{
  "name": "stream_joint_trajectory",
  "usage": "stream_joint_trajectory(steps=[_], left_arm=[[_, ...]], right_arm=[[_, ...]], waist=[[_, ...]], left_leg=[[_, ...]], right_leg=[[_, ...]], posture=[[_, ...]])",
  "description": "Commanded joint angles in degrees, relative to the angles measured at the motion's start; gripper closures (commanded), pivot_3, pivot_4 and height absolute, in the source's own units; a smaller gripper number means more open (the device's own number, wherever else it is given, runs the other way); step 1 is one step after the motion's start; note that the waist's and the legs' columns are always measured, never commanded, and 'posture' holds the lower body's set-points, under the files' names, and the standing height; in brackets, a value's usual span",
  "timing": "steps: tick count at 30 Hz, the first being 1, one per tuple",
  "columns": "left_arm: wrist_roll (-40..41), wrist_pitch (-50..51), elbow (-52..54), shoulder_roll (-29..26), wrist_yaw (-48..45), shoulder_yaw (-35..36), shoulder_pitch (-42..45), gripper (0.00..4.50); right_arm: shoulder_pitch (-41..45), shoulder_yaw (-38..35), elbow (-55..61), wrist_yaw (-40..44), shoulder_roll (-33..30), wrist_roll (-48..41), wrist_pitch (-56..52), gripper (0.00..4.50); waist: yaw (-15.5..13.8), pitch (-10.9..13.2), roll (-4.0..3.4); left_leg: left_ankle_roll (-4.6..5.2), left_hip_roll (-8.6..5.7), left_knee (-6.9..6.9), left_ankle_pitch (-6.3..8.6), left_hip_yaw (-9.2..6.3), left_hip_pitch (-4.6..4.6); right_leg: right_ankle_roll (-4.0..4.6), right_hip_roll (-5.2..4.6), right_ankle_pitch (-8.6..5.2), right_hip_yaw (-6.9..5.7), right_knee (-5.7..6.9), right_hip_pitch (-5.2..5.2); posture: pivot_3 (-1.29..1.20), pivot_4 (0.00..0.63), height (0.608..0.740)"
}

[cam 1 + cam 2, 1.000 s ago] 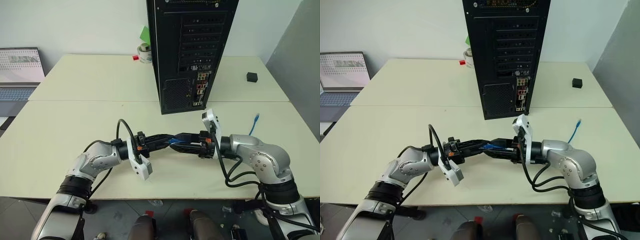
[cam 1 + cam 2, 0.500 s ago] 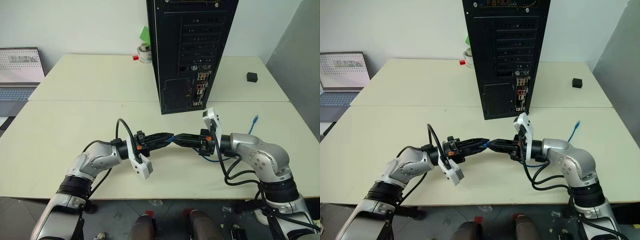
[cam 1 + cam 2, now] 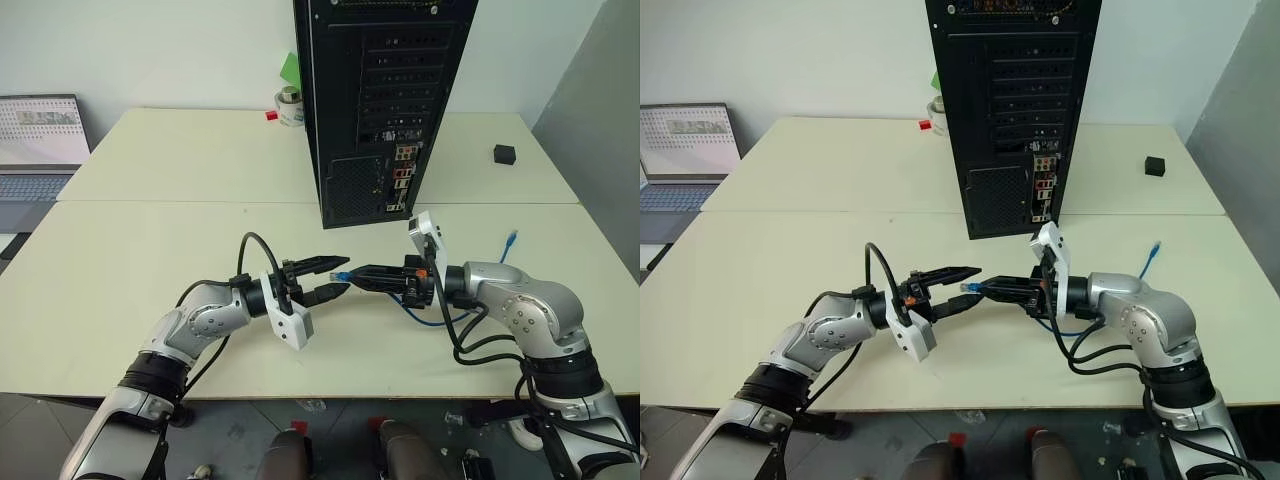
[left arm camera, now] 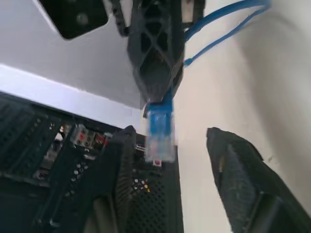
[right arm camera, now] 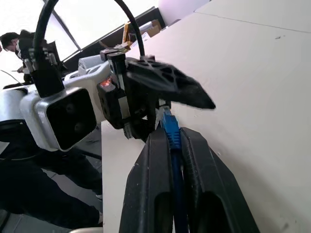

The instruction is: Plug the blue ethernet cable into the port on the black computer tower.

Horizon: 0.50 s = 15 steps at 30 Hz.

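Blue ethernet cable (image 3: 342,274) pinched in right gripper (image 3: 357,275).

The blue ethernet cable (image 3: 425,318) hangs in a loop in front of the black computer tower (image 3: 380,105), its clear plug (image 4: 159,137) lifted level off the worktop; its other end (image 3: 512,238) lies right of the tower. The tower stands upright, rear connectors (image 3: 402,178) facing the cable.

Two cream tables (image 3: 150,240) pushed together stand against a plain white wall (image 3: 150,50) over grey flooring.
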State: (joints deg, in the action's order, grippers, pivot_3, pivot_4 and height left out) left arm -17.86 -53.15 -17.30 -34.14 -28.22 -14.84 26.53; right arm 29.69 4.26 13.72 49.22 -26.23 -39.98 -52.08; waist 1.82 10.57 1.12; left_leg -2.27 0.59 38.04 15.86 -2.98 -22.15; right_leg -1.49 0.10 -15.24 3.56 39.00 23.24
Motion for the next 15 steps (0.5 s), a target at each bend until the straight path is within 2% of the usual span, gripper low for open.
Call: stream_joint_trajectory(steps=[1, 8, 12, 15], left_arm=[[11.25, 12.50, 6.49, 1.31, -4.83, 0.42, -1.93, 1.64], [27.12, 46.63, 20.35, 5.06, -7.84, 4.36, -2.64, 1.64], [31.10, 65.26, 25.65, 7.35, -4.23, 6.86, 1.55, 1.64], [32.88, 74.06, 27.66, 9.79, -1.24, 8.49, 4.71, 1.64]], right_arm=[[-0.08, -5.35, 3.17, -3.38, -1.34, 0.13, 2.43, 4.50], [2.07, -9.02, 2.53, -17.18, 2.10, 7.84, 9.61, 4.50], [5.65, -6.80, -0.26, -28.39, 6.68, 16.81, 14.13, 4.50], [7.76, -5.75, -3.62, -35.20, 10.35, 22.30, 16.92, 4.50]], waist=[[0.01, 0.00, 0.00], [0.15, 0.00, 0.00], [0.38, 0.00, 0.00], [0.35, 0.00, 0.00]], left_leg=[[0.00, 0.00, 0.00, 0.00, 0.00, 0.00], [0.00, 0.02, 0.02, 0.00, -0.06, -0.04], [-0.01, 0.06, 0.01, 0.00, -0.05, -0.03], [-0.01, 0.05, 0.01, -0.01, -0.05, -0.04]], right_leg=[[0.00, 0.00, 0.00, 0.00, 0.00, 0.00], [-0.01, 0.20, 0.00, 0.01, 0.01, 0.00], [-0.01, 0.29, -0.01, 0.03, 0.02, 0.02], [-0.01, 0.29, -0.01, 0.04, 0.02, 0.03]], posture=[[0.00, 0.150, 0.740], [0.00, 0.150, 0.740], [0.00, 0.150, 0.740], [0.00, 0.150, 0.740]])
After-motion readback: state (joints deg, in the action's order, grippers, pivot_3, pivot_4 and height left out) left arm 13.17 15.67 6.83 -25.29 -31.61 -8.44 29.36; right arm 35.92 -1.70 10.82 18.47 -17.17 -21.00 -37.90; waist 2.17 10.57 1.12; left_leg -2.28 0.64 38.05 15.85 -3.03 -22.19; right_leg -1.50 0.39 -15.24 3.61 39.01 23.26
